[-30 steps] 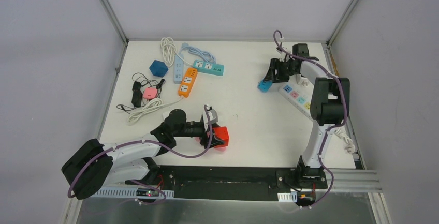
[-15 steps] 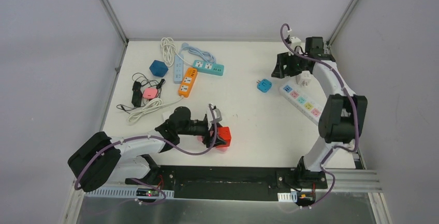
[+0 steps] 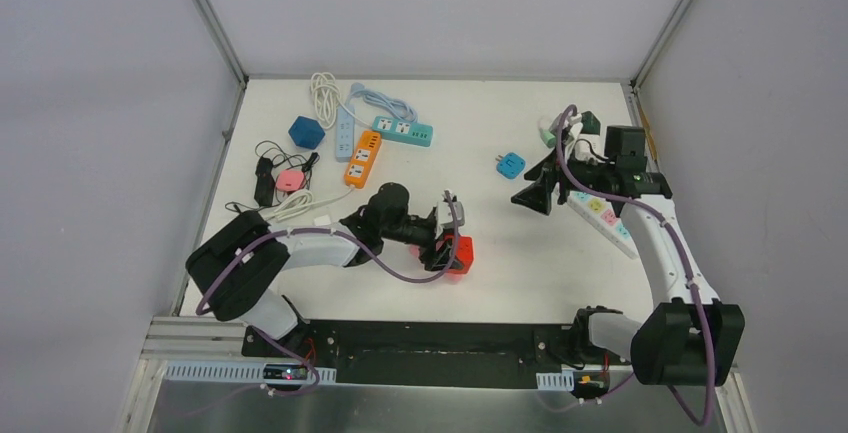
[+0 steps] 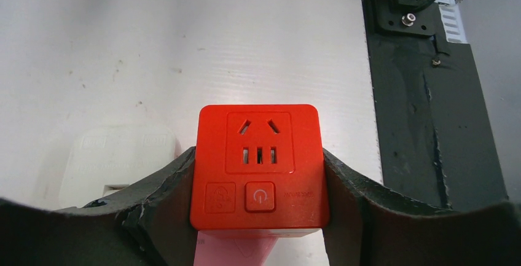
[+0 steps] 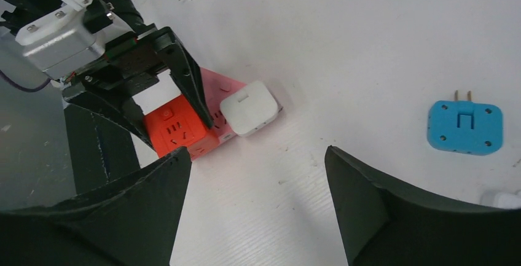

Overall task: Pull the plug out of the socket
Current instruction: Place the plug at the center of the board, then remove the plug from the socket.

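A red cube socket (image 4: 258, 164) is clamped between my left gripper's (image 4: 258, 186) black fingers, low over the table. It also shows in the top view (image 3: 458, 254) and the right wrist view (image 5: 175, 129). A white plug (image 5: 249, 107) sits on a pink socket strip, a little apart from the cube. In the left wrist view the plug (image 4: 120, 158) lies left of the cube. My right gripper (image 5: 258, 161) is open and empty. In the top view it (image 3: 527, 196) hangs to the right of the cube, apart from it and pointing towards it.
A blue adapter (image 3: 510, 164) lies behind the right gripper. A white power strip (image 3: 600, 215) lies along the right edge. Orange (image 3: 363, 158), teal (image 3: 403, 130) and white (image 3: 344, 133) strips, a blue cube (image 3: 306, 132) and black cables (image 3: 264, 178) sit at the back left.
My left gripper has carried the red cube to the right, towards the table's middle. My right arm has swung from the back right corner forward and towards the cube.
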`<state>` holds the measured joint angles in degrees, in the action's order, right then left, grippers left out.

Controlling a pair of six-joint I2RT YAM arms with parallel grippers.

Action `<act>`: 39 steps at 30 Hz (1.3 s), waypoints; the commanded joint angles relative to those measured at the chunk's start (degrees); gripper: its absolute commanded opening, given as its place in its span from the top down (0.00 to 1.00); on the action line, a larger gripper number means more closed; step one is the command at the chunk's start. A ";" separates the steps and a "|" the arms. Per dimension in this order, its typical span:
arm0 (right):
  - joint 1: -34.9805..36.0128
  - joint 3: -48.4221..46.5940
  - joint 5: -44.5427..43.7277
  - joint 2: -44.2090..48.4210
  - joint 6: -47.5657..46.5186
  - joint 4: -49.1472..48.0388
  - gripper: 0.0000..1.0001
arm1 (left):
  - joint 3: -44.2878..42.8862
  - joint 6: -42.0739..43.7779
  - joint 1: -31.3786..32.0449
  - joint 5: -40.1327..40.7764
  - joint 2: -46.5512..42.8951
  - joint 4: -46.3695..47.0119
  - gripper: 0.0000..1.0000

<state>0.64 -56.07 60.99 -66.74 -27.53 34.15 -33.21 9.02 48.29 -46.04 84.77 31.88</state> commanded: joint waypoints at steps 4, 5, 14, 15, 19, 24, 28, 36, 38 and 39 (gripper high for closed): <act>0.07 -2.26 2.45 -3.30 -7.73 3.90 0.17 | -5.41 2.61 1.13 -3.27 6.64 4.67 1.00; 0.06 -2.74 2.09 -3.90 -8.52 5.16 0.17 | -5.33 2.59 1.30 -2.96 6.98 4.83 1.00; 0.06 -3.78 2.36 -5.77 -10.70 8.10 0.17 | -3.14 1.13 1.50 1.62 8.26 5.88 0.75; 0.06 -3.74 2.39 -5.77 -10.66 8.12 0.17 | -2.64 0.72 1.55 2.19 8.23 6.71 0.70; -0.04 -3.78 2.36 -5.96 -10.69 8.12 0.17 | -0.55 -0.24 1.99 4.61 7.47 9.58 0.55; -0.03 -4.00 2.28 -6.21 -10.77 8.62 0.17 | 0.15 -0.41 2.15 5.79 6.32 8.95 0.50; -0.12 -4.13 2.20 -6.24 -10.94 8.90 0.17 | 0.64 -0.45 2.26 6.67 5.72 8.40 0.46; -0.23 -4.72 2.16 -6.56 -11.26 10.03 0.17 | 1.47 -0.89 3.11 8.34 5.25 8.02 0.41; -0.26 -4.75 2.12 -6.56 -11.40 10.12 0.17 | 1.57 -0.93 3.33 8.66 5.15 7.79 0.40; -0.30 -4.72 2.11 -6.56 -11.39 10.21 0.17 | 1.65 -1.01 3.48 8.83 5.05 7.69 0.40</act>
<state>0.62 -58.19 61.95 -73.32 -37.12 44.18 -32.84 10.46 51.03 -38.81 90.94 41.58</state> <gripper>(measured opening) 0.829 0.597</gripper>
